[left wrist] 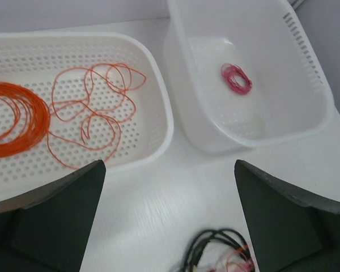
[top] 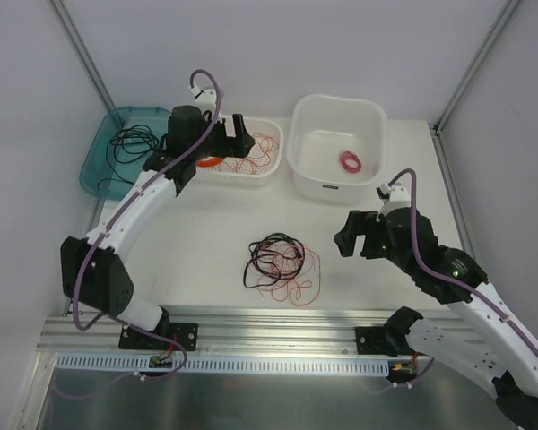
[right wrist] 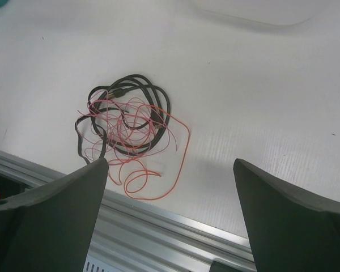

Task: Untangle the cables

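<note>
The cables (top: 282,267) lie tangled on the table (top: 206,233) near its front edge. The left gripper (top: 236,134), above the basket (top: 251,178), and the right gripper (top: 343,240) both gape empty; the next pick should pinch one outer loop

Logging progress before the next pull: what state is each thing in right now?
Loose tangle of black and red wires: knotted, lying on the table.
White perforated basket: holds a wound orange coil and a loose orange wire.
White plastic tub: holds a small pink coil.
Teal tray: holds a black cable.
Left gripper: open, empty, above the basket.
Right gripper: open, empty, right of the tangle.
</note>
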`<state>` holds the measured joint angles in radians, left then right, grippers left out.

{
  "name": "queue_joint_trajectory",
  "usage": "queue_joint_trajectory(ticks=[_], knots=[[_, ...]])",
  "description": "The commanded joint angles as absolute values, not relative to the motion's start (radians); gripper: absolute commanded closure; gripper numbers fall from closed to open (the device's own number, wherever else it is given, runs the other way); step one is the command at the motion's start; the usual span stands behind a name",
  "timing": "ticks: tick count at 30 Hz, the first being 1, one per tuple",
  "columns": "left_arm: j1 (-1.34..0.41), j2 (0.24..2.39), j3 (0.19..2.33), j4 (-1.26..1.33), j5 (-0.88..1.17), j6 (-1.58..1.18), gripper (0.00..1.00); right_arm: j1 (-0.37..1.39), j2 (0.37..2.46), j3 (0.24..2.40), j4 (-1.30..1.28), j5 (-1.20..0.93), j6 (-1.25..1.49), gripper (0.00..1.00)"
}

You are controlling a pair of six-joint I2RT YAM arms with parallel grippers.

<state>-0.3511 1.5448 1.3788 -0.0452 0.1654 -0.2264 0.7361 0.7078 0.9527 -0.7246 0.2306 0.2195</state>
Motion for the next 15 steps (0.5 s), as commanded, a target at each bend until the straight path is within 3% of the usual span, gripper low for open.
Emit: queue_joint_trajectory(ticks=[1, 5, 10, 15], knots=[[-0.402, 1.395, 1.251, -0.115, 0.169, -0.310, 0.01, 0.739, 0.741, 0.937, -0.732, 0.218, 0.229, 0.02], [-0.495, 1.212, 1.094, -0.188, 0.152, -0.360, 0.01, 0.741, 0.788, 0.887, -0.674, 0.163, 0.242, 0.01], [-0.644, 1.086, 0.899, -0.213, 0.127, -0.489, 0.01, 0.741, 0.896, 0.818, -0.637, 0.112, 0.308, 0.16], [-0.765, 1.080, 0.795, -0.212, 0.098, -0.581, 0.01, 0.739, 0.960, 0.747, -0.568, 0.023, 0.434, 0.25]])
